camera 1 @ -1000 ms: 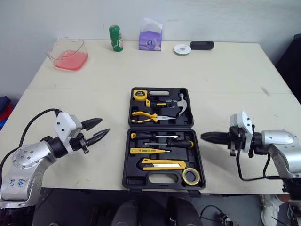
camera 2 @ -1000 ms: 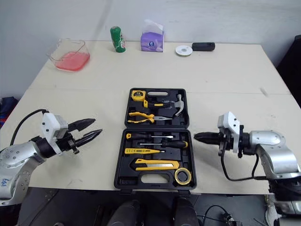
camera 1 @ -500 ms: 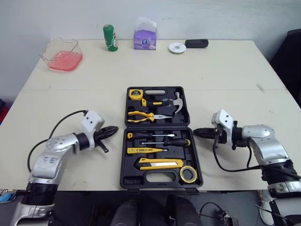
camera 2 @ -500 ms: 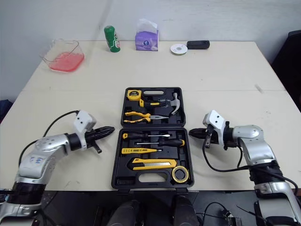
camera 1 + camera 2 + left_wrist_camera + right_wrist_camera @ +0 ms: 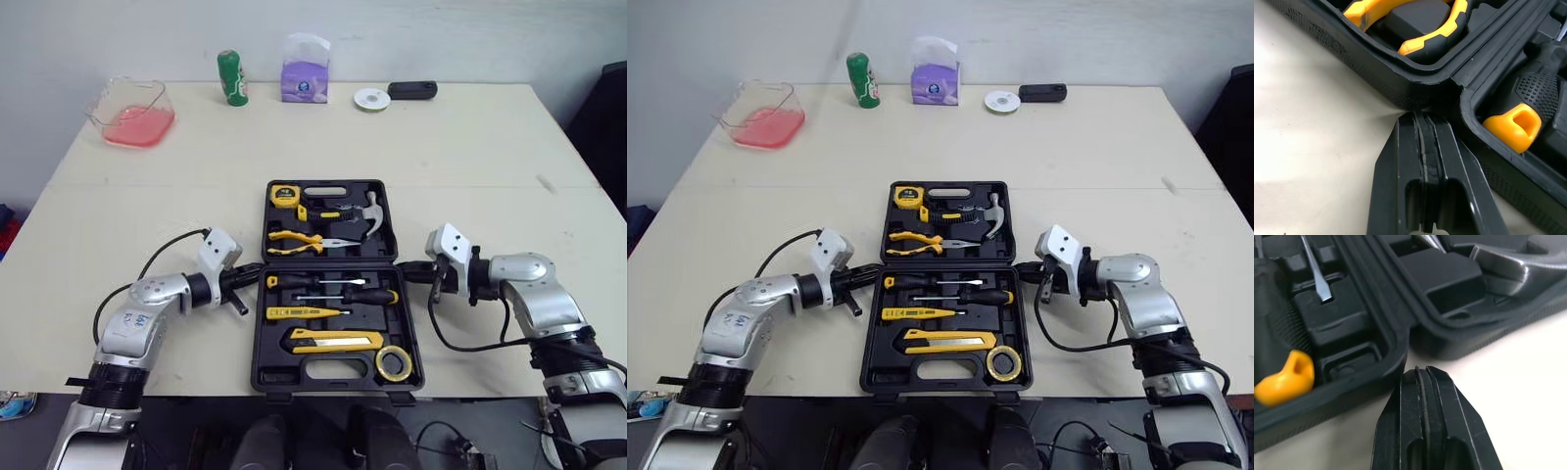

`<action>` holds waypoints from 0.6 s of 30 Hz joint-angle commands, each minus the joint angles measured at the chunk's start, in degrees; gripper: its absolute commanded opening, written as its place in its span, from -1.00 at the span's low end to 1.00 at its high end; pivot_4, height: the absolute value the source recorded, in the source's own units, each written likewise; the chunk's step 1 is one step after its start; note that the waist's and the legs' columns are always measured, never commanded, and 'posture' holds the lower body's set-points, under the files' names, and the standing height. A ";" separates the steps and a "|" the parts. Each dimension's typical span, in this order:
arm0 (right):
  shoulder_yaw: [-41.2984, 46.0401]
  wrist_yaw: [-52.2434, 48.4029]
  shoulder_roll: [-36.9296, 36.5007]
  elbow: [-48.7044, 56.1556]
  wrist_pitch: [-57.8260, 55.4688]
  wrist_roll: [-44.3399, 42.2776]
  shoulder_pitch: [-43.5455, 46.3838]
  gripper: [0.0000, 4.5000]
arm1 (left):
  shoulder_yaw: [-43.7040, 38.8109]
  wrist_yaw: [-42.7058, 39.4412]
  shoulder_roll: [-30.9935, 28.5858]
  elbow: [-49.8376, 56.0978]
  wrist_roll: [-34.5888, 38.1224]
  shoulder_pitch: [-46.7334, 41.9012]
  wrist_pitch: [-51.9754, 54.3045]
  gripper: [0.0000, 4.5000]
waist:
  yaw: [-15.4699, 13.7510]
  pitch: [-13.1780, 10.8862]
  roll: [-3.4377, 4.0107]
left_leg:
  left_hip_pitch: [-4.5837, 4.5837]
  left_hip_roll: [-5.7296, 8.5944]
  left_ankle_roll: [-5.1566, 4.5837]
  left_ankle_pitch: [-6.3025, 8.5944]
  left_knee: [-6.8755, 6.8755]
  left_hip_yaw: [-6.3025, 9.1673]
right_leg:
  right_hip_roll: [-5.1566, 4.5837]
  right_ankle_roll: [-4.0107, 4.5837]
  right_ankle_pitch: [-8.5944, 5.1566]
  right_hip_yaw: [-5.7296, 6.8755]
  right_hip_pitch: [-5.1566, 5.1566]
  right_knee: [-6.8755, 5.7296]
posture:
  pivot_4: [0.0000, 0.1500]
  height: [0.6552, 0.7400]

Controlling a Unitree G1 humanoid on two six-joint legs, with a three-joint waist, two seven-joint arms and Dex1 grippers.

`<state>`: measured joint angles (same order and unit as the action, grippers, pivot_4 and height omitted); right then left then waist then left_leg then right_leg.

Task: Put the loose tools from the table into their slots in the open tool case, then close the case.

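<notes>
Left wrist view, left tool point(image 5: 1422, 118) pinched together, against case point(image 5: 1369, 66) hinge

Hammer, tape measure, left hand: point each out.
hammer point(image 5: 374, 211), left eye view, steel head.
tape measure point(image 5: 285, 195), left eye view, yellow body.
left hand point(image 5: 1421, 117), left wrist view, tips of its shut fingers.

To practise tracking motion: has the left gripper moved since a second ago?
Yes. The left gripper moved toward the tool case; its shut tips now sit at the case's left hinge corner.
</notes>
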<state>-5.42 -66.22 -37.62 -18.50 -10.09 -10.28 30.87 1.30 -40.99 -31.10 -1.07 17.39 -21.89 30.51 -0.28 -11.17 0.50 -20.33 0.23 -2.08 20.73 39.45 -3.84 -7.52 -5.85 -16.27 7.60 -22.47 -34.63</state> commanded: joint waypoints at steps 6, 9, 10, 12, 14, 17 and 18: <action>0.05 -0.23 0.64 -0.21 2.32 0.96 3.04 -1.00 | 2.56 -1.38 1.85 -0.92 -3.12 -1.73 -4.17 -0.99 | -0.03 0.00 0.00 | 0.00 0.02 0.00 0.00 0.06 0.00 | -0.02 0.00 0.00 -0.01 0.00 -0.07 | 1.00 1.00; 0.07 0.05 0.50 -1.74 3.45 1.82 4.13 -1.00 | 2.76 -1.46 2.60 -1.28 -3.58 -2.09 -4.63 -0.99 | -0.10 0.00 0.00 | -0.01 0.03 -0.01 0.00 0.11 0.00 | -0.02 0.00 0.00 0.00 0.01 -0.11 | 1.00 1.00; 0.05 0.16 0.47 -2.12 3.87 2.14 4.41 -1.00 | 2.78 -1.42 2.81 -1.42 -3.71 -2.19 -4.76 -0.99 | -0.11 0.00 0.00 | -0.02 0.03 -0.01 0.00 0.12 0.01 | -0.03 0.00 0.00 0.00 0.01 -0.11 | 1.00 1.00; 0.11 -0.08 0.54 -2.51 3.78 2.17 4.73 -1.00 | 2.49 -1.12 3.23 -1.54 -4.04 -2.12 -5.14 -0.99 | -0.18 0.00 0.00 | -0.03 0.03 -0.01 0.00 0.13 0.02 | -0.03 0.00 0.00 0.01 0.01 -0.11 | 1.00 1.00; 0.09 -0.61 0.61 -2.90 4.24 1.99 4.98 -1.00 | 2.11 -0.71 3.10 -1.62 -4.66 -1.65 -5.32 -0.99 | -0.20 0.00 0.00 | -0.03 0.03 -0.01 0.00 0.13 0.02 | -0.02 0.00 0.00 0.01 0.00 -0.11 | 1.00 1.00; 0.61 0.44 0.63 -3.68 4.40 2.18 5.38 -1.00 | 1.09 -0.67 2.27 -1.36 -4.79 -0.51 -5.20 -0.99 | -0.14 0.00 0.00 | -0.04 0.03 -0.01 0.00 0.14 0.02 | -0.03 0.00 0.00 0.01 0.00 -0.11 | 1.00 1.00; 0.50 0.05 0.30 -3.70 3.41 2.11 5.35 -1.00 | 0.58 -0.77 1.69 -1.29 -4.79 -0.04 -5.27 -0.99 | -0.05 0.00 0.00 | -0.04 0.03 -0.01 0.00 0.14 0.02 | -0.03 0.00 0.00 0.01 0.00 -0.11 | 1.00 1.00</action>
<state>-5.86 -65.74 -37.34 -23.27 -6.78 -7.21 34.43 1.81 -41.34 -28.99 -3.16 12.79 -22.84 25.67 -0.33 -11.17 0.50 -20.37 0.26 -2.09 20.73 39.58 -3.82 -7.55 -5.85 -16.27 7.60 -22.48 -34.74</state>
